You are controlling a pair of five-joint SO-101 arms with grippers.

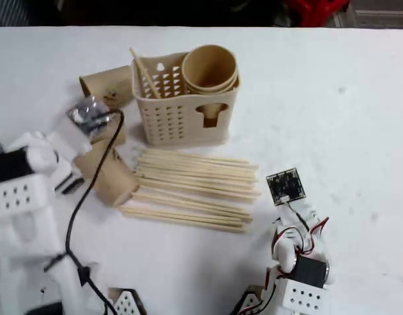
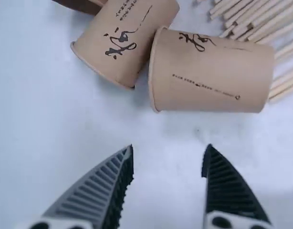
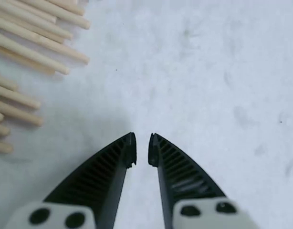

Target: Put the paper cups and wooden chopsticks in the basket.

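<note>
A perforated beige basket point(image 1: 182, 111) stands at the back centre, holding stacked paper cups point(image 1: 210, 65) and one wooden chopstick point(image 1: 144, 73). A pile of chopsticks point(image 1: 191, 190) lies in front of it. Three more cups lie on their sides to the left: one beside the basket point(image 1: 106, 85), one partly covered by the left arm point(image 1: 116, 136), and one nearer point(image 1: 113, 177). In the left wrist view my left gripper point(image 2: 169, 155) is open just short of two lying cups point(image 2: 213, 71) point(image 2: 125, 40). My right gripper point(image 3: 141, 140) is shut over bare table beside the chopstick ends point(image 3: 36, 45).
The white table point(image 1: 333, 105) has free room to the right of the basket and the pile. A black cable point(image 1: 90, 190) runs along the left arm, over the nearest cup. The right arm point(image 1: 296, 262) sits low at the front right.
</note>
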